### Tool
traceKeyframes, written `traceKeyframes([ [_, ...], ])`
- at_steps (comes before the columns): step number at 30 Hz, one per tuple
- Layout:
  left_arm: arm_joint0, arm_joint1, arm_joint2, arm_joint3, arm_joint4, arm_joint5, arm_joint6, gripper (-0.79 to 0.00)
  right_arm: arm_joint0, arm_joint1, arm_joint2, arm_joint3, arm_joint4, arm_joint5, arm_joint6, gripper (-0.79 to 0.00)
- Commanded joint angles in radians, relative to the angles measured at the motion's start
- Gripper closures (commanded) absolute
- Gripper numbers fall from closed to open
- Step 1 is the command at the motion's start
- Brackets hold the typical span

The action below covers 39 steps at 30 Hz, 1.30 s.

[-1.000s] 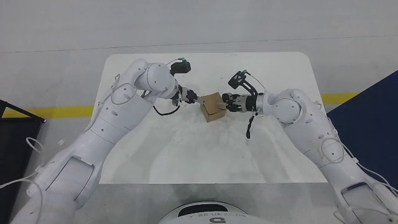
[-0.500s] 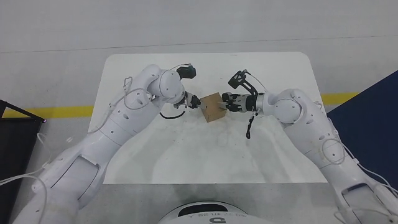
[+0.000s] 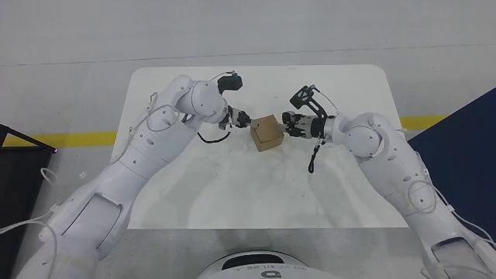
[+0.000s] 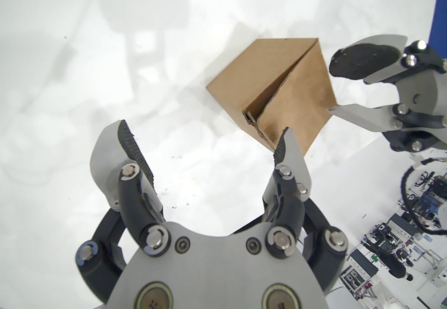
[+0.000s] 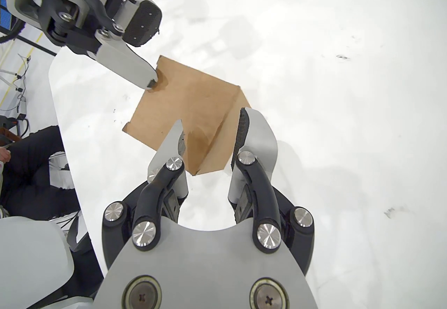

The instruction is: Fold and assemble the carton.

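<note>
Cardboard carton (image 3: pixel 266 132), small, brown and box-shaped: one, resting near the middle of the white rounded table (image 3: pixel 232 194), flaps folded shut along a diagonal seam, inside hidden. Grippers: two. Left gripper (image 4: pixel 204 130), fingers spread wide, touches one carton corner with a fingertip. Right gripper (image 5: pixel 211 120), on the carton's opposite side, holds its fingers parted astride another corner.

Top view: high overhead, looking straight down on the whole desk (image 3: pixel 232 186).
Left wrist view: close behind the left end effector (image 4: pixel 204 130), facing the box (image 4: pixel 279 80).
Right wrist view: close behind the right end effector (image 5: pixel 211 120), facing the box from the opposite side.
Shared: box and surrounding desk.
</note>
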Motion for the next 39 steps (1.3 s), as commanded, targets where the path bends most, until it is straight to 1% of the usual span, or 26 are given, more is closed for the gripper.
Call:
traceKeyframes([
  [1,0.013,0.011,-0.044,-0.025,-0.011,0.005,0.007,-0.785,-0.026,0.007,0.027,-0.053,-0.037,0.013,-0.024,0.000],
  [5,0.056,0.037,-0.141,-0.080,-0.042,0.015,0.015,-0.785,-0.057,0.015,0.045,-0.149,-0.099,0.030,-0.032,0.000],
  [8,0.093,0.054,-0.206,-0.117,-0.059,0.019,0.014,-0.785,-0.039,0.012,0.029,-0.165,-0.105,0.016,-0.010,0.000],
  [13,0.093,0.054,-0.206,-0.117,-0.059,0.019,0.014,-0.785,0.025,-0.003,-0.035,-0.138,-0.108,0.002,0.023,0.000],
  [16,0.093,0.054,-0.206,-0.117,-0.059,0.019,0.014,-0.785,0.066,-0.015,-0.075,-0.094,-0.099,-0.002,0.037,0.000],
  [21,0.093,0.054,-0.206,-0.117,-0.059,0.019,0.014,-0.785,0.137,-0.037,-0.147,-0.019,-0.073,-0.001,0.101,0.000],
  [23,0.093,0.054,-0.206,-0.117,-0.059,0.019,0.014,-0.785,0.157,-0.043,-0.163,-0.001,-0.065,0.004,0.109,0.000],
  [27,0.093,0.054,-0.206,-0.117,-0.059,0.019,0.014,-0.785,0.175,-0.049,-0.172,0.013,-0.060,0.012,0.118,0.000],
  [31,0.093,0.054,-0.206,-0.117,-0.059,0.019,0.014,-0.785,0.192,-0.054,-0.193,0.034,-0.045,0.010,0.166,0.000],
  [34,0.093,0.054,-0.206,-0.117,-0.059,0.019,0.014,-0.785,0.198,-0.057,-0.193,0.038,-0.044,0.018,0.150,0.000],
  [39,0.093,0.054,-0.206,-0.117,-0.059,0.019,0.014,-0.785,0.175,-0.050,-0.171,-0.001,-0.067,0.029,0.127,0.000],
])
